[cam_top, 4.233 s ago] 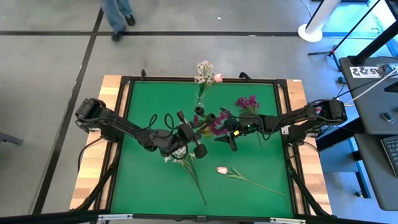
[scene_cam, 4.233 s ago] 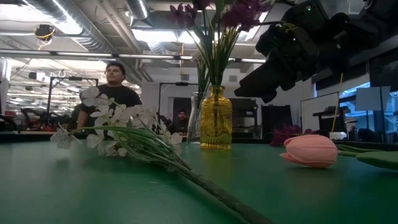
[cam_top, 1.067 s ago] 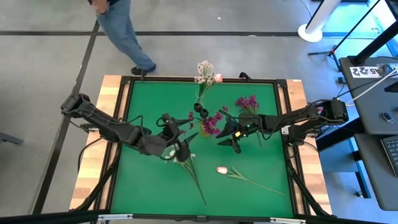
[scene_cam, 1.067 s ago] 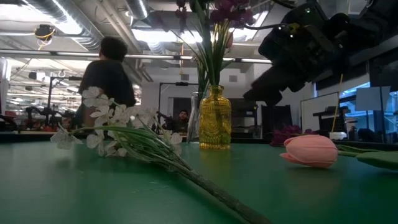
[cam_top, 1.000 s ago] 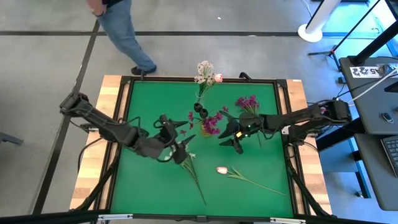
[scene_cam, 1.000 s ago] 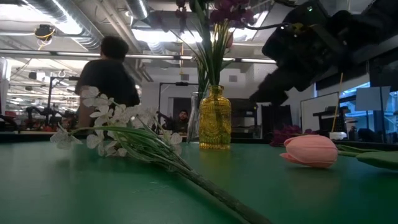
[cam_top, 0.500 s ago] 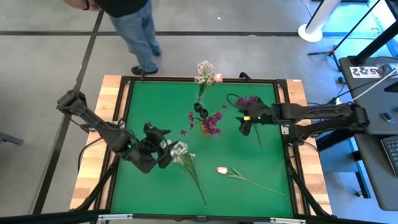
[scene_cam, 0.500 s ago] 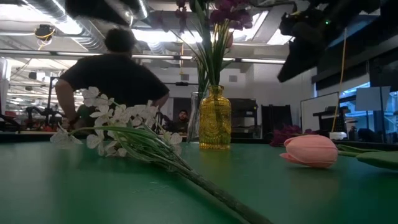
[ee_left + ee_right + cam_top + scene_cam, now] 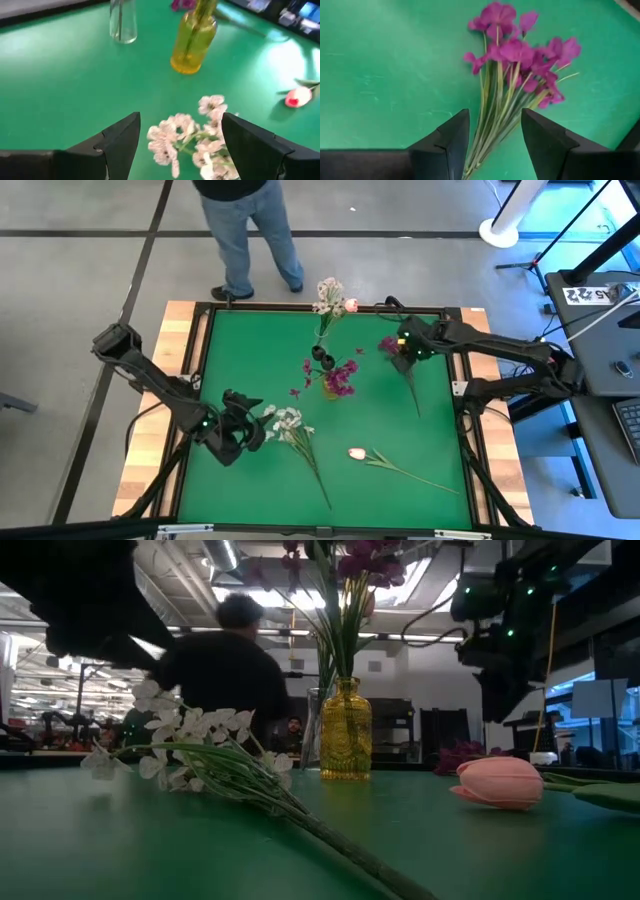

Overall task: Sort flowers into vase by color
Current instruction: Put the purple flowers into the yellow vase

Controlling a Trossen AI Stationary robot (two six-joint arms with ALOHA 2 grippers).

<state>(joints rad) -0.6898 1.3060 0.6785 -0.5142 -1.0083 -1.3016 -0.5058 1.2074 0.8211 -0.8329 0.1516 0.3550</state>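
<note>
A spray of white flowers [image 9: 285, 420] lies on the green table, its stem running toward the near edge. My left gripper [image 9: 248, 432] hovers open just left of its blossoms [image 9: 187, 137]. A magenta flower [image 9: 390, 345] lies at the far right, its stems [image 9: 495, 115] showing between the fingers of my open right gripper [image 9: 405, 350] above it. A pink tulip [image 9: 357, 453] lies near the front. The yellow vase [image 9: 330, 385] holds magenta flowers. The clear vase [image 9: 122, 22] holds white and pink ones [image 9: 330, 295].
A person [image 9: 245, 220] stands on the floor just beyond the table's far edge. The table has a raised black frame [image 9: 200, 315] with wooden side strips. Bare green mat lies at the near left and far left.
My left gripper has drawn back from the yellow vase toward the table's left, stopping beside the white spray. My right gripper has swung away from the vase toward the far right, over the lying magenta flower. The person has walked to the right along the far edge.
</note>
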